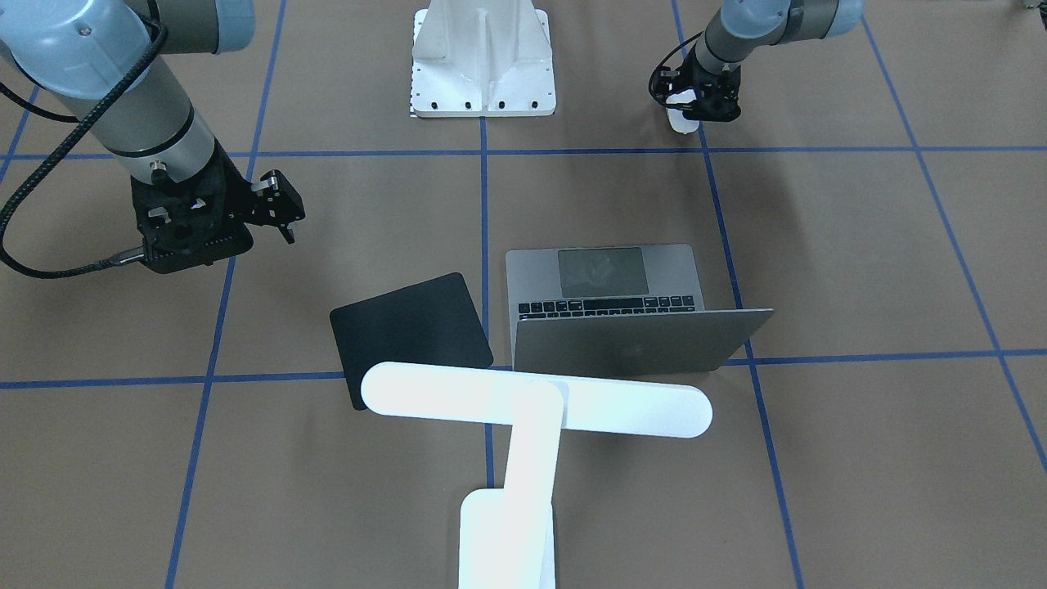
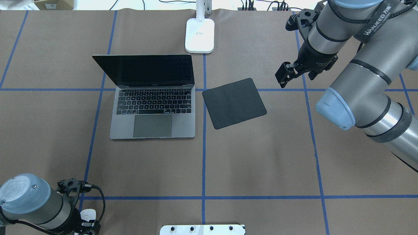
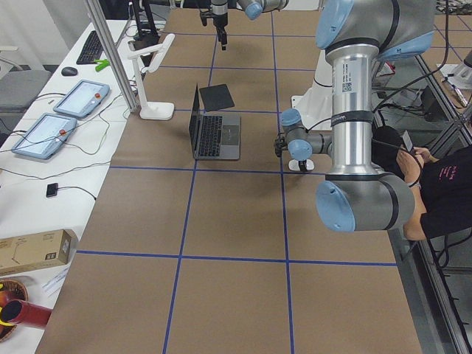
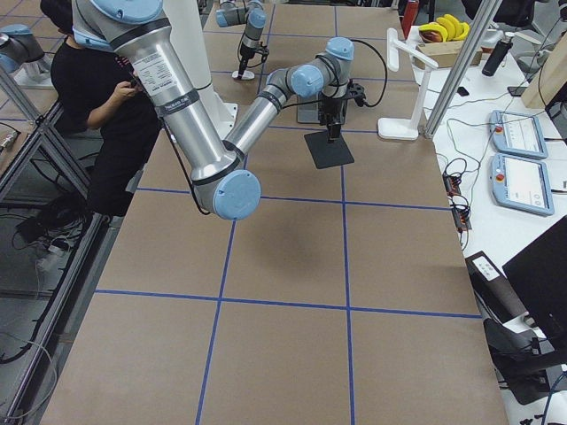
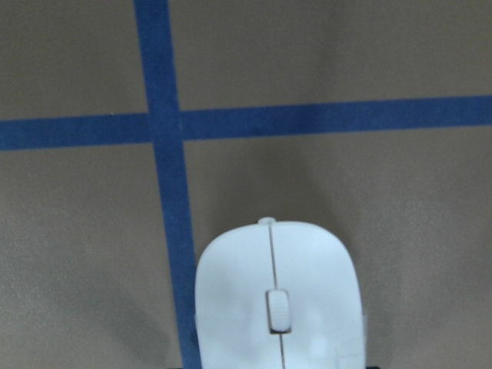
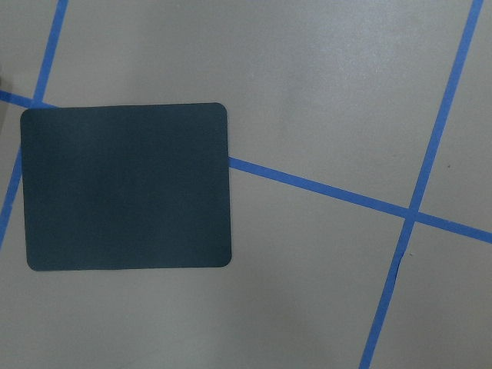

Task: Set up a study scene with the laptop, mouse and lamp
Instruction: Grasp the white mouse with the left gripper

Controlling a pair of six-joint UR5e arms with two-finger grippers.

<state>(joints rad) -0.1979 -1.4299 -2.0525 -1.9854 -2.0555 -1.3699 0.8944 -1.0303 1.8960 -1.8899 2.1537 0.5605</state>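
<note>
The laptop (image 1: 605, 282) stands open on the brown table, and in the overhead view (image 2: 153, 111) it is left of centre. The lamp (image 1: 536, 401) stands behind the laptop; its base (image 2: 200, 36) is at the far edge. The mouse (image 5: 277, 300) is white and lies between my left gripper's jaws, which are closing around it, by a blue tape cross. My left gripper (image 1: 695, 102) is at the near left corner of the table, by the mouse (image 2: 87, 215). My right gripper (image 2: 284, 74) is open and empty above the table, right of the black mat.
A flat black mat (image 2: 233, 102) lies tilted just right of the laptop; it also shows in the right wrist view (image 6: 127, 188). The white bolted pedestal (image 1: 483, 61) stands at the robot's edge. Blue tape lines divide the table. A person (image 3: 442, 184) sits beside the robot.
</note>
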